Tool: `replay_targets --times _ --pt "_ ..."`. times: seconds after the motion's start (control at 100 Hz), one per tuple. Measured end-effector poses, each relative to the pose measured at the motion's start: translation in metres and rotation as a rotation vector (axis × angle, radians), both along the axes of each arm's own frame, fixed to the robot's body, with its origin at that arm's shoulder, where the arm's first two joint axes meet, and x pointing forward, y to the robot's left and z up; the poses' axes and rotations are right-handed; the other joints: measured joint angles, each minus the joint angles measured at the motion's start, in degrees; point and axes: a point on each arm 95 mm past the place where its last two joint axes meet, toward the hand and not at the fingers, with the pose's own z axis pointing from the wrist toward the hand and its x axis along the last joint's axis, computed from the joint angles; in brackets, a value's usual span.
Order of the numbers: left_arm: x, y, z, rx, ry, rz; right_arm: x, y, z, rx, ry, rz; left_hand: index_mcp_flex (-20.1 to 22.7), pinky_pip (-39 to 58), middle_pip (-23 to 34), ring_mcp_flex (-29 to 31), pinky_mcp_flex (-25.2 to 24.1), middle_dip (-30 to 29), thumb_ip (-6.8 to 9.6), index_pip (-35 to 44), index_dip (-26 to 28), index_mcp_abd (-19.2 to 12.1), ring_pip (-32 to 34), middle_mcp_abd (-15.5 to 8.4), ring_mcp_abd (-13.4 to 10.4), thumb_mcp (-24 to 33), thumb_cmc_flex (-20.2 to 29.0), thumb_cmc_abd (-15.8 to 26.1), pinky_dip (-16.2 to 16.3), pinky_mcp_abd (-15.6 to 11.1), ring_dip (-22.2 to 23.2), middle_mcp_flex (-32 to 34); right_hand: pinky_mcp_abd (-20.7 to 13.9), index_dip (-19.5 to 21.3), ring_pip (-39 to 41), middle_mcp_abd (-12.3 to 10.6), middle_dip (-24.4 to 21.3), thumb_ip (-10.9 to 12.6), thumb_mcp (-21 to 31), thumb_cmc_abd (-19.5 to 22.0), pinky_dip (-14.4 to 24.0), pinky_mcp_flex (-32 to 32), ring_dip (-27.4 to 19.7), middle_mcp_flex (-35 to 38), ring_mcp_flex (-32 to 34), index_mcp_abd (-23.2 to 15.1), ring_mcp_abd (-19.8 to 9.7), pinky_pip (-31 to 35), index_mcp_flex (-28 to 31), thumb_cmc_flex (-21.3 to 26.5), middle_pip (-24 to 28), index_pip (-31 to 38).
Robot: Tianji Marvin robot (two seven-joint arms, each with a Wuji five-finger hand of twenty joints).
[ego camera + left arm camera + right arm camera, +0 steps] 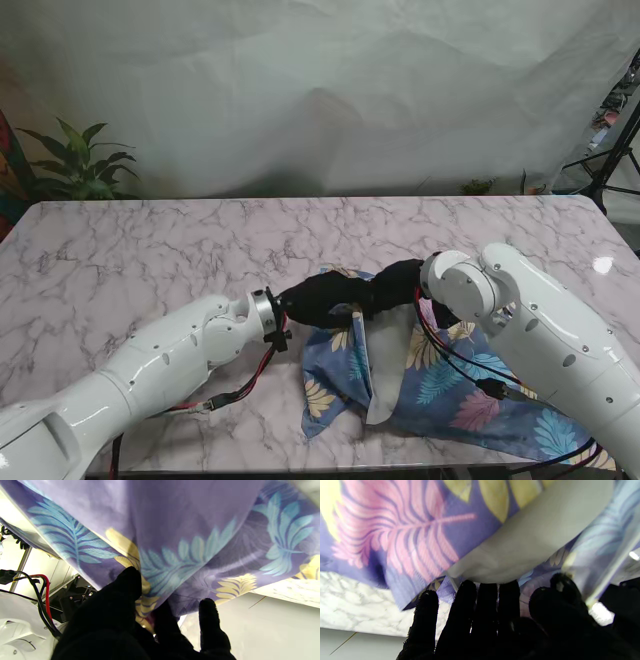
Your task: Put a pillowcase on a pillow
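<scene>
Item, nearest the stand camera: two white arms rising from the bottom corners, left arm point(150, 365) lying low across the desk point(130, 260), right arm point(560, 345) bent inward, both wrists turned toward the middle. Left hand point(325, 296), black-gloved, reaches in from the left; in its wrist view thumb and fingers point(130, 585) are pinched on a fold of the pillowcase point(450, 385), one finger standing free beside it. Right hand point(400, 282), also black-gloved, meets the left over the cloth's far edge; its wrist view shows four fingers point(467, 597) held close together against the pillow point(392, 365) with the thumb on the printed cloth, so it appears part open at the pillow's edge, not closed on it, though the exact contact is partly hidden. Pillowcase: blue-violet, leaf print in yellow, teal and pink, lying rumpled on the right-hand near part of the desk, partly under the right arm. Pillow: white, showing as a strip between two flaps of the cover, apparently part-way inside. Handling, as judged: both pieces light, soft and limp; cloth will sag and slip, so best taken at the hem of the opening, one hand each side, spreading it
</scene>
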Motion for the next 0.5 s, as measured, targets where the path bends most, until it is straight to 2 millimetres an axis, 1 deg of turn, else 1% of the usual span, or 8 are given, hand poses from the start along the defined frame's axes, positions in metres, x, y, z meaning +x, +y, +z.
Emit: replay_targets --times 0.03,0.06,0.11,0.26,0.3,0.39,0.45,0.5 --pt "0.000 0.000 -0.001 0.000 0.001 0.004 0.000 0.000 0.001 0.003 -0.026 -0.011 0.0 0.0 0.0 0.0 0.0 0.0 0.00 -1.0 -0.4 1.5 0.1 2.8 5.3 0.0 0.0 0.0 -0.5 0.0 0.2 0.0 0.1 0.0 0.1 0.0 0.0 0.0 0.0 0.0 0.1 0.2 0.3 0.2 0.9 0.1 0.2 0.2 0.6 0.0 0.1 0.2" --pt "0.000 0.001 -0.002 0.001 0.002 0.010 0.000 0.000 0.003 0.006 -0.054 -0.020 0.1 0.0 0.0 -0.7 0.0 0.0 0.00 -1.7 -0.4 2.5 0.0 4.9 13.4 0.0 0.0 0.0 -0.5 0.0 0.1 0.0 0.5 0.1 0.1 0.0 0.1 -0.1 -0.1 0.0 0.1 0.4 0.5 0.2 0.5 -0.9 0.4 0.5 1.0 -0.8 0.1 0.9" --pt "0.000 0.002 -0.004 0.006 0.003 0.018 -0.001 0.002 0.007 0.009 -0.098 -0.031 0.8 0.0 -0.6 -0.7 -0.1 0.0 0.00 -2.4 -0.3 3.5 -0.1 5.6 17.1 0.0 0.0 0.0 -0.5 0.0 -0.4 0.0 0.7 0.2 0.1 0.1 0.2 -0.6 -1.5 0.0 0.6 0.6 0.8 1.0 1.0 -1.5 0.7 0.6 1.6 -1.4 0.7 1.4" --pt "-0.002 0.003 -0.009 0.014 0.004 0.023 -0.007 0.008 0.018 0.018 -0.111 -0.058 0.8 0.0 -2.1 -0.7 -0.1 0.0 0.00 -2.7 0.5 4.0 -0.1 3.6 18.4 -0.3 0.1 0.1 -0.5 0.0 -0.6 -0.1 1.3 0.7 1.6 0.1 0.7 -0.7 -1.8 0.0 0.8 1.4 1.8 3.1 3.5 -0.7 0.9 1.3 1.5 -2.1 1.5 -0.3" --pt "-0.002 0.002 -0.009 0.013 0.003 0.024 -0.008 0.008 0.021 0.018 -0.110 -0.065 0.8 0.0 -2.2 -0.7 -0.1 0.0 0.00 -1.9 0.6 4.0 -0.1 2.2 18.4 -3.4 1.1 0.8 -0.5 0.1 -0.6 -0.1 1.5 0.5 1.6 0.1 0.8 -1.4 -2.3 -0.9 1.1 1.6 2.2 4.4 4.1 -0.7 1.0 1.7 1.5 -2.1 1.6 -0.4" --pt "-0.003 0.001 -0.009 0.012 0.004 0.030 -0.012 0.006 0.029 -0.009 -0.162 -0.077 0.8 0.0 -2.1 -0.7 -0.1 0.0 0.07 1.4 0.8 4.2 -0.1 2.2 18.7 -14.9 5.1 6.1 -0.5 0.1 -0.6 -0.1 1.5 -0.9 3.0 0.1 0.8 -3.1 -3.7 -1.8 1.3 2.6 2.6 6.2 6.0 -0.9 1.2 2.3 2.2 -2.1 2.1 -1.0" --pt "-0.003 0.000 -0.010 0.010 0.004 0.042 -0.017 0.003 0.036 -0.044 -0.232 -0.091 0.8 0.0 -2.0 -0.7 -0.1 0.0 0.57 2.9 1.1 4.2 -0.1 6.4 18.8 -22.4 6.1 9.6 -0.5 0.1 -0.6 -0.1 2.1 -1.5 3.0 0.1 1.0 -3.1 -3.8 -2.4 1.5 3.0 3.0 6.1 6.1 -3.6 1.4 2.7 4.4 -2.1 2.2 -0.2" --pt "-0.002 0.002 -0.012 0.007 0.008 0.055 -0.021 0.002 0.041 -0.091 -0.307 -0.101 0.8 0.0 -0.3 -0.6 -0.1 0.6 0.61 3.3 1.5 4.2 -0.1 14.3 19.4 -24.2 6.0 11.0 -0.5 0.2 -0.6 0.6 2.2 -1.3 3.0 0.1 1.4 -3.1 -3.8 -2.5 1.8 3.0 3.4 6.6 6.6 -6.7 1.4 3.1 6.0 -4.3 2.2 2.3"
